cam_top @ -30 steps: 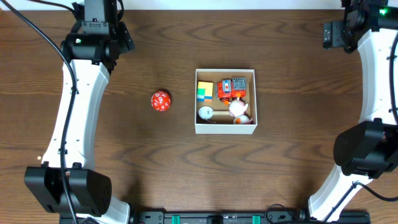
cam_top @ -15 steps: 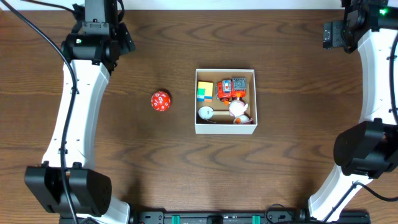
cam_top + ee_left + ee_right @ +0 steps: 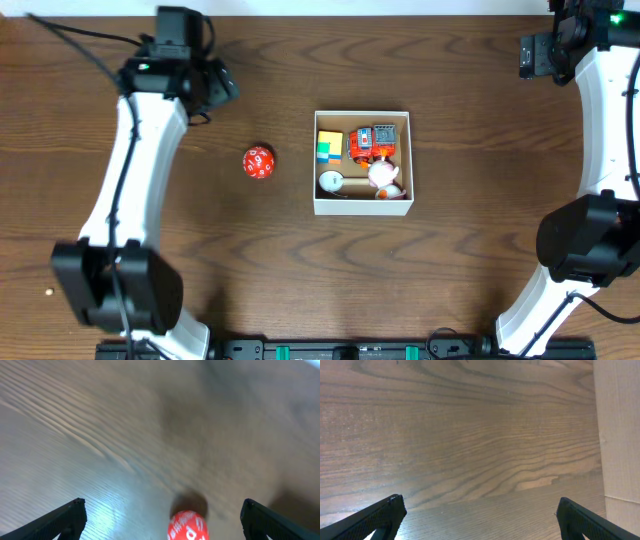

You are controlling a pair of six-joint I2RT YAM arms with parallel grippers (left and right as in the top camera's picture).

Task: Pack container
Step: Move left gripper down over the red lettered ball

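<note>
Plenty of bare dark wooden counter (image 3: 450, 280) on every side here. Right of centre, well clear of all counter edges: the square shallow container with thin white walls and tan cardboard inside (image 3: 362, 208), already carrying several small coloured toys (image 3: 372, 148). To its left, apart from the wall, with open wood between: a red many-sided die with white numbers (image 3: 258, 162). Reaching up from the near-left corner, the white left arm (image 3: 125, 170), wrist close to the far edge, beyond and left of the die. Left fingers (image 3: 65, 520) spread wide, gripping nothing, the die low between them in the wrist view. Over along the right edge, the right arm (image 3: 600, 90). Right fingers (image 3: 380, 515) likewise wide apart over bare wood, empty.
</note>
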